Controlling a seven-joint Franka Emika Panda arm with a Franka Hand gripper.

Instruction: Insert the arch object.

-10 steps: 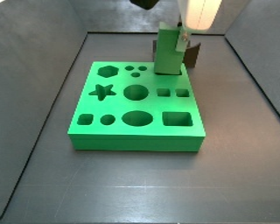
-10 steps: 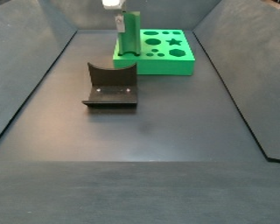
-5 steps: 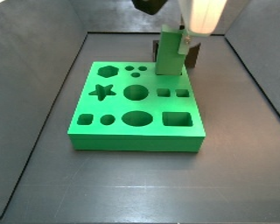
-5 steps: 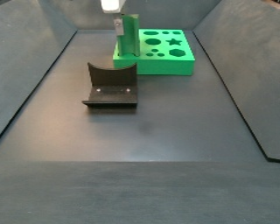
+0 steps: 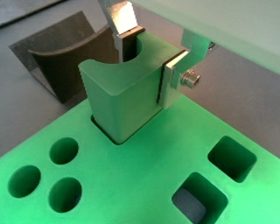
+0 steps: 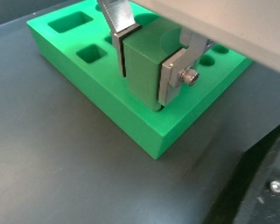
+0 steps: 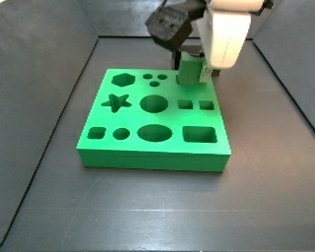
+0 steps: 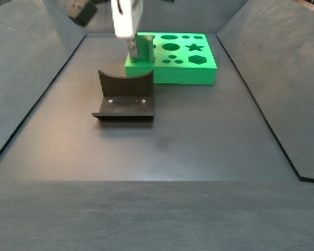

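The arch object (image 5: 125,94) is a tall bright-green block with a curved notch at its upper end. It stands upright with its lower end in a hole near the far edge of the flat green board (image 5: 130,188). It also shows in the wrist view (image 6: 149,66) and in both side views (image 7: 191,74) (image 8: 142,51). My gripper (image 5: 150,48) is shut on the arch object, one silver finger (image 5: 175,74) on its side and one (image 5: 123,22) in the notch. The gripper also shows in the wrist view (image 6: 149,54) and in a side view (image 7: 193,54).
A dark brown block with a curved notch (image 8: 125,95) rests on the dark floor beside the board, also seen in a wrist view (image 5: 55,48). The board has several other shaped holes, among them a star (image 7: 115,102) and a square (image 7: 200,132). Sloped walls enclose the floor.
The arm has come down with the arch object. The block now sits lower, its lower end sunk into the board's hole.
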